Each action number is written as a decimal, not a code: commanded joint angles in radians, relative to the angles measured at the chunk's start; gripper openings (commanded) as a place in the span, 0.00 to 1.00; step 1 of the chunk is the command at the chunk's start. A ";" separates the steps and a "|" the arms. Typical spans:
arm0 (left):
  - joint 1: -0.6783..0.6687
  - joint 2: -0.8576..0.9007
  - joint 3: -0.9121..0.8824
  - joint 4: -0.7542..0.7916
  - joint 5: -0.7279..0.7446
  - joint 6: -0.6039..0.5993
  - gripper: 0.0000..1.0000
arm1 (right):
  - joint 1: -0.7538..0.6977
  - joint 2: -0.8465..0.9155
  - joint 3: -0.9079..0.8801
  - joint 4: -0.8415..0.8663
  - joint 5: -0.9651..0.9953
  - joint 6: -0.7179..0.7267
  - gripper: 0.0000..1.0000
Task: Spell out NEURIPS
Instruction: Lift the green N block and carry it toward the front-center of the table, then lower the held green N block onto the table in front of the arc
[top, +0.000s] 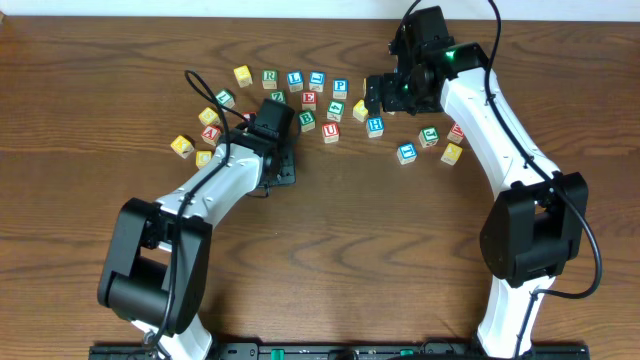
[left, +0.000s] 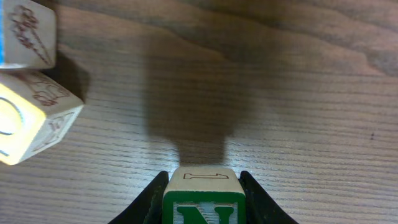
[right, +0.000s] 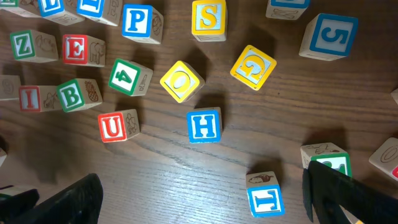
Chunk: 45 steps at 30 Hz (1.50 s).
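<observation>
My left gripper is shut on the green N cube, which hangs just above the wood. In the overhead view the left gripper hides that cube. My right gripper stands open above the cube cluster with nothing between its fingers, and overhead the right gripper is at the cluster's right end. On the table lie red E, red U, red I, blue P and yellow S. Green R sits second from left in the back row.
Other cubes lie among them: Z, B, 4, H, yellow O, blue 5. A blue cube sits near the right finger. Several yellow and red cubes lie left, and more cubes lie right.
</observation>
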 joint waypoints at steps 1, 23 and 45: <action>-0.024 0.021 -0.012 -0.004 -0.002 -0.002 0.27 | 0.008 0.001 0.005 0.000 0.005 -0.003 0.99; -0.034 0.054 -0.024 0.048 -0.025 0.101 0.27 | 0.008 0.001 0.005 0.000 0.005 -0.003 0.99; -0.017 0.055 -0.025 0.071 -0.059 0.100 0.27 | 0.008 0.001 0.005 0.000 0.005 -0.003 0.99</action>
